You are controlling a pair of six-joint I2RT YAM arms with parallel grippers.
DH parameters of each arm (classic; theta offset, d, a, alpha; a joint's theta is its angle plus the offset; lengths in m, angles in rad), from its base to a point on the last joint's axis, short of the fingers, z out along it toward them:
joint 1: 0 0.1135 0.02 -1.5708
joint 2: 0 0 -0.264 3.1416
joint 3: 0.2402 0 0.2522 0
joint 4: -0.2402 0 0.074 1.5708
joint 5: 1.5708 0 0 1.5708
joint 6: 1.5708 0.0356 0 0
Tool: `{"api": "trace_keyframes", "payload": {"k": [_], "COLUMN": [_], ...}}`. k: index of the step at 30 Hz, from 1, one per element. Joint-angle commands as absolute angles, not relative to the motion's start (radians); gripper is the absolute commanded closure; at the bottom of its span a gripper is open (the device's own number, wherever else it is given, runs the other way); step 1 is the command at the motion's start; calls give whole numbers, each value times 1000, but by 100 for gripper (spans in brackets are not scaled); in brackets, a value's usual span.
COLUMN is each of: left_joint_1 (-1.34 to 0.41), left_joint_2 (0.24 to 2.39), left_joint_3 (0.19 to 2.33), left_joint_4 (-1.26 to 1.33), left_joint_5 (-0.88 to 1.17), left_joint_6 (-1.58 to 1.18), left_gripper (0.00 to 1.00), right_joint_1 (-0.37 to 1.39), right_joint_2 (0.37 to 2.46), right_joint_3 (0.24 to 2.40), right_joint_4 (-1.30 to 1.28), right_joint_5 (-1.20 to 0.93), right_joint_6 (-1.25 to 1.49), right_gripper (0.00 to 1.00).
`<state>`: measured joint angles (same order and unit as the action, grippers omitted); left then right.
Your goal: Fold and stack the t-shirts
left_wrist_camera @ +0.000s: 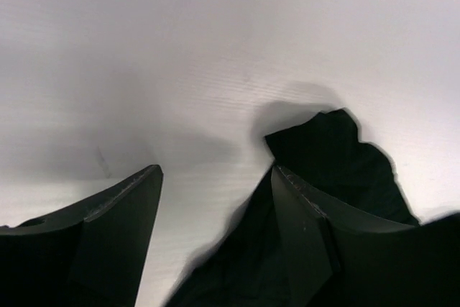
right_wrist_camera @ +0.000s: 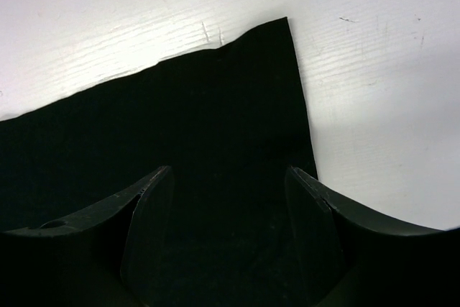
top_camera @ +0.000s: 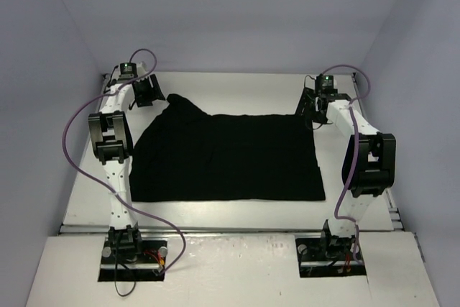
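A plain black t-shirt (top_camera: 226, 156) lies spread flat on the white table, with a bunched corner raised at its far left. My left gripper (top_camera: 146, 91) is open just left of that bunched corner; in the left wrist view the black cloth (left_wrist_camera: 338, 156) lies by the right finger and partly between the fingers. My right gripper (top_camera: 314, 111) is open at the shirt's far right corner; in the right wrist view the cloth's corner (right_wrist_camera: 215, 127) lies flat between and beyond the fingers.
The white table (top_camera: 237, 84) is enclosed by pale walls at the back and both sides. Purple cables (top_camera: 72, 149) loop along each arm. The arm bases (top_camera: 133, 249) stand at the near edge.
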<state>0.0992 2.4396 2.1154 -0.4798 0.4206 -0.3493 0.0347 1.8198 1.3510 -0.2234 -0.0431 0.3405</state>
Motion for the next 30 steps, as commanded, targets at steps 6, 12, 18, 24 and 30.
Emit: {"api": "trace_keyframes", "payload": {"k": [6, 12, 18, 24, 30], "left_joint_1": [84, 72, 49, 44, 43], "left_joint_2": [2472, 2512, 2534, 2545, 2528], "left_joint_3": [2165, 2174, 2171, 2178, 2140], "left_joint_4": [-377, -367, -367, -367, -366], "left_joint_5": [601, 615, 600, 587, 586], "left_joint_6": [-329, -344, -341, -340, -330], "left_gripper": [39, 43, 46, 54, 68], "right_joint_1": [26, 26, 25, 25, 24], "right_joint_2": [1755, 1747, 1741, 1739, 1741], "right_joint_3": [1335, 1327, 1321, 1312, 1317], "right_joint_4": [-212, -213, -213, -213, -213], "right_joint_5": [-58, -58, -52, -46, -40], "right_joint_6": [336, 340, 339, 341, 339], "right_gripper": [39, 39, 39, 39, 39]}}
